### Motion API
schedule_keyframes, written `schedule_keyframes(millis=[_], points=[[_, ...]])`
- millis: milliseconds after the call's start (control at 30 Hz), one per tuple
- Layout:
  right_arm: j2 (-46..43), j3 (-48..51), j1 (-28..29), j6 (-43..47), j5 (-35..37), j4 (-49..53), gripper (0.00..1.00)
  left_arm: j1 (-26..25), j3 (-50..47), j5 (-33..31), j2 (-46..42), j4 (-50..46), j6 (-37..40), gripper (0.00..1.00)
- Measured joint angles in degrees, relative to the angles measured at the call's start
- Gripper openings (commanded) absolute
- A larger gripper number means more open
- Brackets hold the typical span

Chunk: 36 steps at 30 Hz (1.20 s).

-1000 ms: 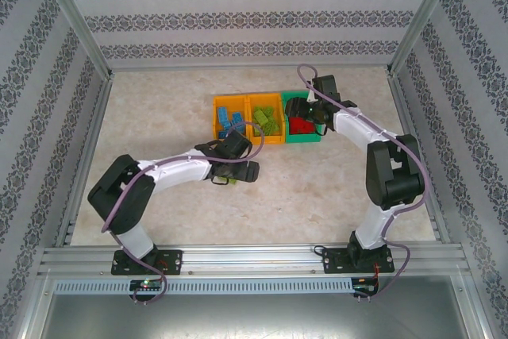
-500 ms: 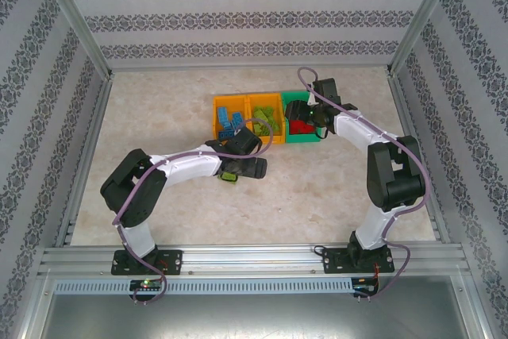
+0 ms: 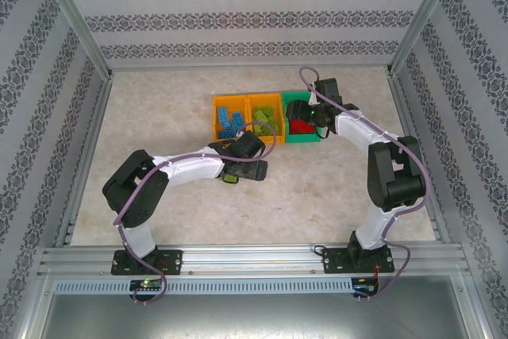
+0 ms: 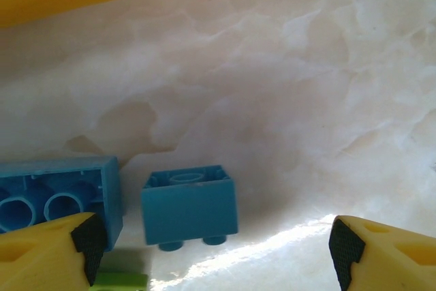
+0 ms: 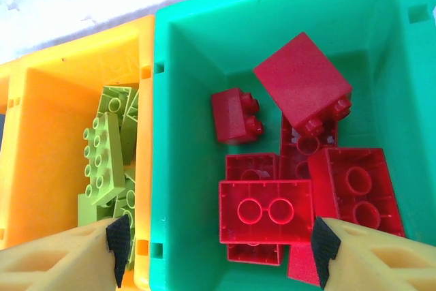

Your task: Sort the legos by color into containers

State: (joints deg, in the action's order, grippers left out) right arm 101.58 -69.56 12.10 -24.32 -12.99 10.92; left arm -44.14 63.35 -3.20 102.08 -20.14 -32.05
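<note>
The containers (image 3: 248, 98) form a joined row at mid-table. The right gripper (image 5: 221, 253) hangs open and empty over the green bin (image 5: 197, 52) of red legos (image 5: 266, 210). The left gripper (image 4: 211, 253) is open, straddling a small blue brick (image 4: 189, 210) on the table. Risk: on closing, its left pad (image 4: 87, 236) may snag the larger blue brick (image 4: 58, 199) just beside. The small brick's studs face the gripper.

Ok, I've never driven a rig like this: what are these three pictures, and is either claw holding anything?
Two robot arms are bolted at the near edge of the table. The overhead picture looks down on both; the other two come from wrist cameras, the yellow prongs there being the fingers. The left gripper is open, low over the table, with two blue bricks and a lime brick lying loose by it. The right gripper is open above the green bin of red bricks; the orange bin beside it holds lime bricks. Neither holds anything.
</note>
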Motion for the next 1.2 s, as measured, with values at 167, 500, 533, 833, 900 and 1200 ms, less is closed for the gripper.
schedule_keyframes(millis=[167,500,533,833,900,1200], points=[[-0.2,0.37,-0.17,0.0,-0.07,-0.02,0.73,2.58,-2.99,-1.05,-2.1,-0.76,-0.15,0.88],[-0.22,0.48,-0.37,-0.02,-0.22,0.0,0.73,3.21,-3.34,-1.75,-3.26,-2.14,-0.15,0.88],[-0.22,0.5,-0.37,-0.02,-0.2,0.0,0.73,2.95,-3.23,-1.77,-3.26,-2.16,-0.15,0.88],[-0.22,0.7,-0.37,-0.02,-0.2,-0.02,0.73,0.24,0.28,-0.85,-2.95,-2.1,-0.15,0.88],[-0.22,0.7,-0.37,-0.02,-0.2,-0.02,0.73,0.26,0.9,-0.76,-2.27,-2.08,-0.15,0.88],[-0.24,0.7,-0.37,-0.02,-0.22,0.0,0.73,0.26,3.58,-0.46,3.72,-2.12,0.04,0.76]])
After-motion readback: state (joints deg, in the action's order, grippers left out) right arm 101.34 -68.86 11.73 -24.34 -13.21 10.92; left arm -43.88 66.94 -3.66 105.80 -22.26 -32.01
